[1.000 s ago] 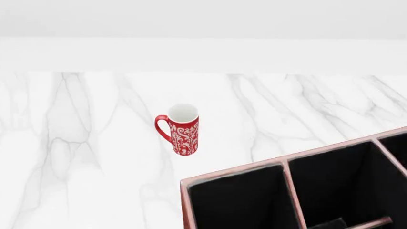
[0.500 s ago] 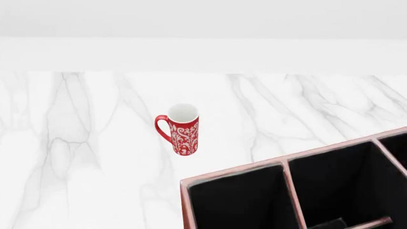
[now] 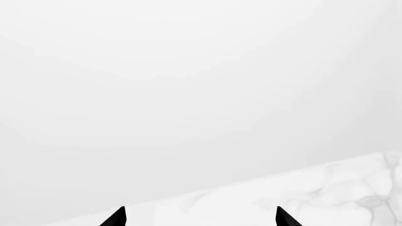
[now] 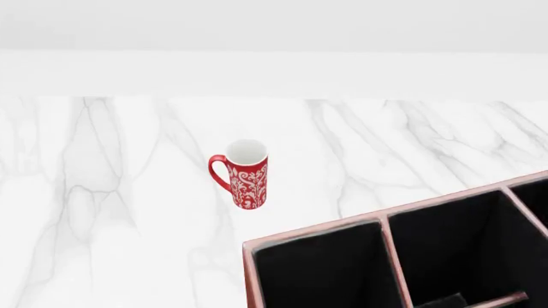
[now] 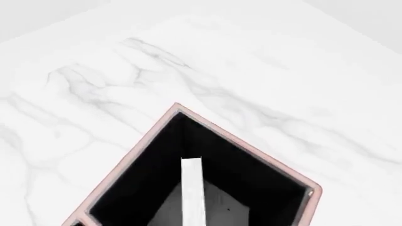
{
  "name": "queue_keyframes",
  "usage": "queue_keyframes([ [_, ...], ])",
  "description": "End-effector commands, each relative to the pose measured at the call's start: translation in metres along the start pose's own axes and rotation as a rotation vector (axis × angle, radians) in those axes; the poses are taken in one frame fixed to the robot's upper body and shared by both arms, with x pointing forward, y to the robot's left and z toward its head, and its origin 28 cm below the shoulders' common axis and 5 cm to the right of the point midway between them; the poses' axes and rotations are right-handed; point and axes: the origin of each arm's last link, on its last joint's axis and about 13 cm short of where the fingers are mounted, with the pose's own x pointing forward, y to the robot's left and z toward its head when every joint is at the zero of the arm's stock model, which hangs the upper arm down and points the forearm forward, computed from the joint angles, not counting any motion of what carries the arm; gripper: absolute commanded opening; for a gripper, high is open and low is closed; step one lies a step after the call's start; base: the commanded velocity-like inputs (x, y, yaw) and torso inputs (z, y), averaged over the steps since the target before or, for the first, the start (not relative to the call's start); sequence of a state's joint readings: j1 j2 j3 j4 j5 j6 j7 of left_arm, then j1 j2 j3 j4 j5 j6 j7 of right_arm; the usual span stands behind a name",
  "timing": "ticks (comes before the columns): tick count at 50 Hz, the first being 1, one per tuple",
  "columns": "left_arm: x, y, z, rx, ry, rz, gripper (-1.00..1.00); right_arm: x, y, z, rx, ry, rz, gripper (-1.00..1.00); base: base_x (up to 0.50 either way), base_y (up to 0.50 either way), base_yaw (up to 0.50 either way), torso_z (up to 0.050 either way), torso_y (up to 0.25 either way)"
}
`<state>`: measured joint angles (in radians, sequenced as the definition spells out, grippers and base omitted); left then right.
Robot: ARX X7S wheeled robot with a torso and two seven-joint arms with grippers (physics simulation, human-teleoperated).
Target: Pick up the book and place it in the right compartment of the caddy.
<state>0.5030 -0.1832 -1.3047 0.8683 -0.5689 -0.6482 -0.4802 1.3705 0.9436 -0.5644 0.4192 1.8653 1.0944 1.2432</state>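
Observation:
The book (image 5: 191, 188) shows edge-on in the right wrist view: a white strip of page edges between dark covers, standing down inside a black-lined corner compartment of the caddy (image 5: 245, 141). The right gripper's fingers cannot be made out against the black lining. In the head view the caddy (image 4: 312, 232) sits at the lower right, pink rims and dividers showing, with a small dark grey shape (image 4: 445, 300) low in its middle visible compartment. Neither arm shows in the head view. My left gripper (image 3: 199, 219) is open and empty, only its two black fingertips showing over the counter edge.
A tall red-and-white patterned mug (image 4: 246, 174) stands upright on the white marble counter (image 4: 102, 192), left of and beyond the caddy. A white wall rises behind the counter.

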Motion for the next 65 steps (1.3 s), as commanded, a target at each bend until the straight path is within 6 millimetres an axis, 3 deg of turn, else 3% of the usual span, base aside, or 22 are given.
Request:
queue_keyframes([
  [1, 0.000, -0.002, 0.000, 0.000, -0.001, -0.006, 1.00, 0.001, 0.000, -0.001, -0.001, -0.014, 0.022, 1.00, 0.00, 0.00, 0.00, 0.000, 0.000],
  [21, 0.000, -0.002, 0.003, 0.000, -0.004, -0.009, 1.00, -0.001, 0.001, -0.001, -0.006, -0.028, 0.036, 1.00, 0.00, 0.00, 0.00, 0.000, 0.000],
  [27, 0.001, -0.012, 0.008, 0.000, 0.002, -0.056, 1.00, 0.002, 0.007, -0.005, -0.043, -0.175, 0.066, 1.00, 0.00, 0.00, 0.00, 0.000, 0.000],
  [31, 0.001, -0.042, 0.017, -0.006, 0.020, -0.184, 1.00, 0.007, 0.021, -0.013, -0.090, -0.259, 0.225, 1.00, 0.00, 0.00, 0.00, 0.000, 0.000],
  [34, 0.002, -0.059, 0.028, -0.051, 0.028, -0.273, 1.00, 0.005, 0.029, -0.013, -0.081, -0.291, 0.260, 1.00, 0.00, 0.00, 0.00, 0.000, 0.000],
  [37, 0.004, -0.091, 0.048, -0.057, 0.015, -0.413, 1.00, -0.002, 0.045, -0.011, -0.138, -0.354, 0.288, 1.00, 0.00, 0.00, 0.00, 0.000, 0.000],
  [41, 0.003, -0.118, 0.063, -0.080, 0.014, -0.524, 1.00, -0.006, 0.058, -0.013, -0.156, -0.388, 0.309, 1.00, 0.00, 0.00, 0.00, 0.000, 0.000],
  [50, -0.009, -0.198, 0.097, -0.122, -0.007, -0.812, 1.00, -0.012, 0.094, -0.023, -0.172, -0.477, 0.360, 1.00, 0.00, 0.00, 0.00, 0.000, 0.000],
  [59, -0.027, -0.258, 0.116, -0.121, -0.044, -1.021, 1.00, -0.012, 0.118, -0.040, -0.201, -0.513, 0.409, 1.00, 0.00, 0.00, 0.00, 0.000, 0.000],
  [65, -0.037, -0.278, 0.131, -0.135, -0.079, -1.099, 1.00, -0.015, 0.129, -0.047, -0.215, -0.557, 0.439, 1.00, 0.00, 0.00, 0.00, 0.000, 0.000],
])
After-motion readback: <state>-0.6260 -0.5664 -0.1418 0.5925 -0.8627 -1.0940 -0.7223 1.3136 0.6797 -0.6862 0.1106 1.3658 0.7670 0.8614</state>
